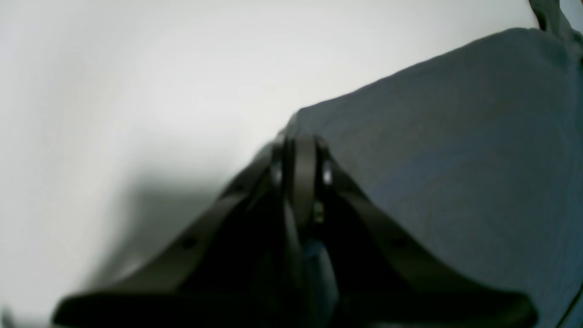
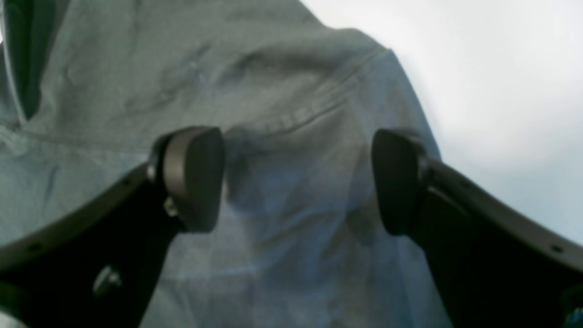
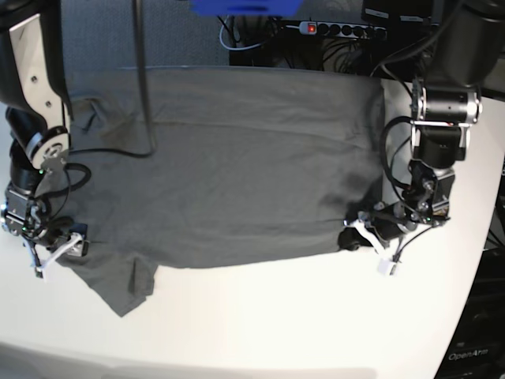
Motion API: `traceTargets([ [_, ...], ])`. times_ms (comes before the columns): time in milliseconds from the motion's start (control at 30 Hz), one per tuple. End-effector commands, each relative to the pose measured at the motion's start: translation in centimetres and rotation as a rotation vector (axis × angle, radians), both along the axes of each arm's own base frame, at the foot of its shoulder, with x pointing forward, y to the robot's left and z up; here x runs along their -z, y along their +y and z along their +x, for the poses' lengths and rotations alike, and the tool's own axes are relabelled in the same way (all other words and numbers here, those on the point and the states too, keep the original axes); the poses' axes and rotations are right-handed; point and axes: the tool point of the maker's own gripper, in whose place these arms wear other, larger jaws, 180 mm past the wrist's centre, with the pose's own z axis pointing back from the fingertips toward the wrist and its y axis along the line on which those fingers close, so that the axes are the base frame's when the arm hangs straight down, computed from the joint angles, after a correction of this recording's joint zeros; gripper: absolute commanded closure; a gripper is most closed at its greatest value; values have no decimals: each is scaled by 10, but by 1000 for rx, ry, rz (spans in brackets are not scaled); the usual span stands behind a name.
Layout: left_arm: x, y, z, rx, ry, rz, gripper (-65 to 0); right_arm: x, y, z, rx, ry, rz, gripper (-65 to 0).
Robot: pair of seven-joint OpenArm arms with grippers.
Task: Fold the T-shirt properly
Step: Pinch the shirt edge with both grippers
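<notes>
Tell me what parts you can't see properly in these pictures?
- Left gripper: left wrist view is blurred; whether its shut tips pinch the T-shirt corner is unclear.
- T-shirt's far edge: base view, partly hidden behind a hanging cable.

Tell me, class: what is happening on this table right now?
A two-armed robot is folding a plain dark grey T-shirt spread flat on a white table. Its left hand is shut at the shirt's bottom corner; whether it pinches the cloth is unclear. Its right hand hovers open over a sleeve.
</notes>
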Motion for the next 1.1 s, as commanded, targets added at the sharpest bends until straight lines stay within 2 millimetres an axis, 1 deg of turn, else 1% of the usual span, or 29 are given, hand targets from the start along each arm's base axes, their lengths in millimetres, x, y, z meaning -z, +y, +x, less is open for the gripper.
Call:
traceTargets([
  [0, 41, 28, -42, 44, 205, 182, -25, -25, -12, 17, 20, -72, -13, -492],
  [133, 41, 28, -42, 44, 205, 182, -25, -27, -12, 19, 19, -78, -14, -492],
  [233, 41, 28, -42, 44, 205, 182, -25, -23, -9, 16, 16, -69, -10, -492],
  [300, 41, 28, -42, 44, 205, 182, -25, -11, -6, 8, 18, -49, 0, -492],
  [333, 41, 28, -42, 44, 205, 182, -25, -7, 0, 7, 12, -43, 10, -492],
  [500, 41, 28, -42, 46, 205, 185, -25, 1, 6, 2, 4, -25, 15, -492],
  [600, 41, 28, -42, 46, 205, 185, -25, 14, 14, -7, -4, 1, 26, -492],
  [733, 41, 28, -42, 44, 206, 185, -25, 18, 19, -10, -5, 13, 36, -490],
  [833, 41, 28, -42, 44, 206, 185, -25, 32, 29, -20, -15, 57, 50, -489],
  [1000, 41, 28, -42, 44, 206, 185, -25, 37, 32, -25, -19, 90, 56, -488],
  [1067, 41, 28, -42, 44, 206, 185, -25, 40, 41, -25, -27, 93, 67, -486],
])
